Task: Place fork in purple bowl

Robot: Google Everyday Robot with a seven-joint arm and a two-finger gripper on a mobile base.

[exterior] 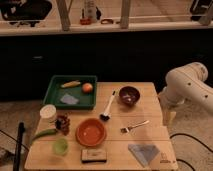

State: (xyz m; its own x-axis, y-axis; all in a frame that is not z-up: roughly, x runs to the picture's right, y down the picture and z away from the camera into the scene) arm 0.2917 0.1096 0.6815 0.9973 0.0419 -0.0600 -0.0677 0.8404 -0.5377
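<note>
The fork [134, 126] lies flat on the wooden table [150, 139], right of centre, with its darker tined end pointing left. The purple bowl [129, 95] stands upright behind it, toward the table's far right. My white arm comes in from the right, and the gripper [168, 115] hangs down beside the table's right edge. It is to the right of both the fork and the bowl and touches neither.
A white-handled brush [107, 107] lies left of the purple bowl. An orange bowl [91, 131], a green cup [60, 146], a white cup [48, 113], a sponge [93, 155] and a blue cloth [142, 152] are on the table. A green tray [55, 95] holds fruit.
</note>
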